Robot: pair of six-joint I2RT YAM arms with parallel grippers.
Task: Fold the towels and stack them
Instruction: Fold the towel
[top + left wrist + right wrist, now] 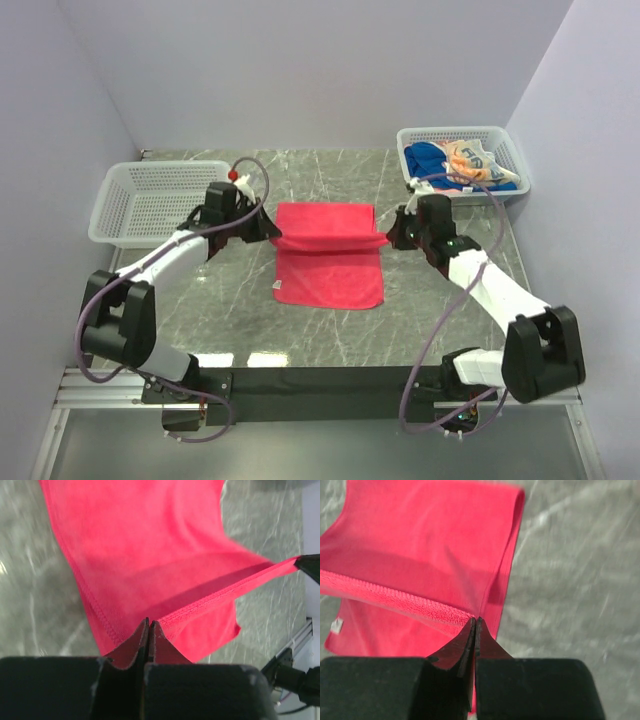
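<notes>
Mid-fold: we see the left gripper (272, 232) and right gripper (392, 237) each clamped on a corner of the pink-red towel (328, 270), holding one edge taut above the half lying on the table (230, 320). We judge this fold unfinished; further towels (462, 162) wait crumpled in the right basket (455, 131), none yet stacked

No legible txt anywhere. Printed towel (468, 158) in the right-hand basket (450, 131) has dark marks on orange/white cloth, prob. letters, but too small & crumpled to read. Small white tag (336, 625) sits at a corner of the red towel (420, 540), on the part lying flat on the counter (570, 555). Any print on it is too blurred to make out. In the top view it's just a pale speck.
</notes>
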